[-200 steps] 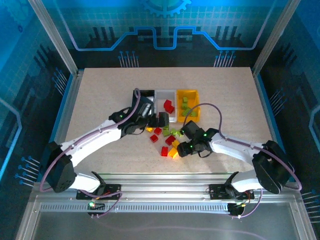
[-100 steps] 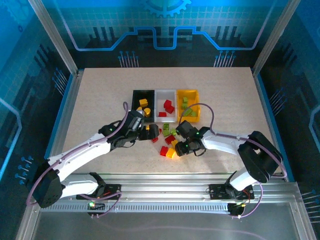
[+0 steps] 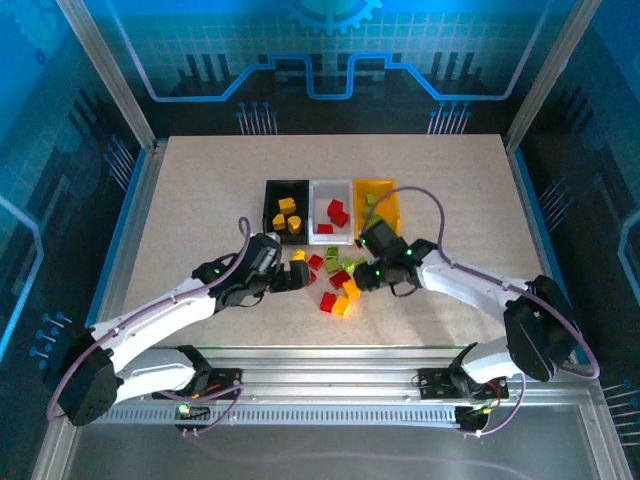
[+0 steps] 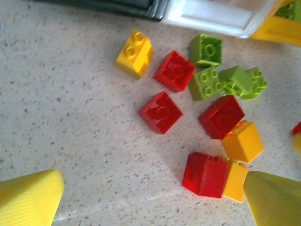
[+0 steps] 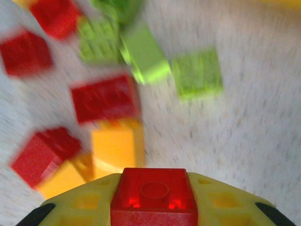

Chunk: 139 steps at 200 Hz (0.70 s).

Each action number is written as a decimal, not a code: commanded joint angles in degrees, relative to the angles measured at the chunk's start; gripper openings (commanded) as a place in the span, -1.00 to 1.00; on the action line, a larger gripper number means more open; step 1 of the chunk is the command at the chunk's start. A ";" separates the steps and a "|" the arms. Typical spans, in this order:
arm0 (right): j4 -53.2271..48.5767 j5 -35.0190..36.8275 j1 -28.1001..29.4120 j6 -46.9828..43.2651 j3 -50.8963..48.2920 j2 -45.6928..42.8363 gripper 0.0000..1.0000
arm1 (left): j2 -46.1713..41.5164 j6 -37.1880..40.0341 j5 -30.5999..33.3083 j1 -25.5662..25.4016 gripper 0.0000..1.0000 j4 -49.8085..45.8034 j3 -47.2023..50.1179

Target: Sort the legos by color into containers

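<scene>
The loose legos [image 3: 338, 282] lie in a heap in front of three bins: black [image 3: 271, 205] with yellow bricks, white [image 3: 318, 212] with red ones, and yellow [image 3: 388, 192], partly under my right arm. My left gripper [image 3: 292, 276] is open [image 4: 150, 203] just left of the heap, nothing between its yellow fingers [image 4: 29, 197]. In front of it lie a yellow brick [image 4: 134, 46], red bricks [image 4: 160, 112] and green bricks [image 4: 207, 84]. My right gripper [image 3: 362, 272] hangs over the heap's right side, shut on a red brick [image 5: 154, 195].
A red brick and an orange one [image 4: 203, 173] lie pressed together at the heap's near side. The white bin's front wall [image 4: 211, 19] stands just beyond the heap. Bare tabletop [image 3: 200, 190] stretches to the left, right and back of the bins.
My left gripper pulled back from the bins to the heap's near left. My right gripper rose from the heap's near side toward the bins; its wrist view is blurred with motion.
</scene>
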<state>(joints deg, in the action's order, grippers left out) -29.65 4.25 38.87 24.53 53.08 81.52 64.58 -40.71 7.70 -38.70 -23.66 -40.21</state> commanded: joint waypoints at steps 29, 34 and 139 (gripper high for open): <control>-2.47 1.30 -1.48 2.27 22.43 16.79 -0.42 | -2.65 -2.85 -0.38 -0.12 0.98 0.46 4.07; -2.80 1.71 -1.63 2.73 24.75 19.28 -0.42 | -2.70 -2.88 -0.47 -0.21 0.98 0.36 4.32; -10.18 4.86 -3.72 6.40 50.57 40.89 0.06 | -2.58 -1.90 -3.67 -0.47 0.98 1.85 6.46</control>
<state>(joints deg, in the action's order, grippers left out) -36.62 8.21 35.44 30.17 100.31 122.30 62.19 -42.59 5.85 -38.81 -23.42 -34.48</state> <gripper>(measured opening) 0.497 0.989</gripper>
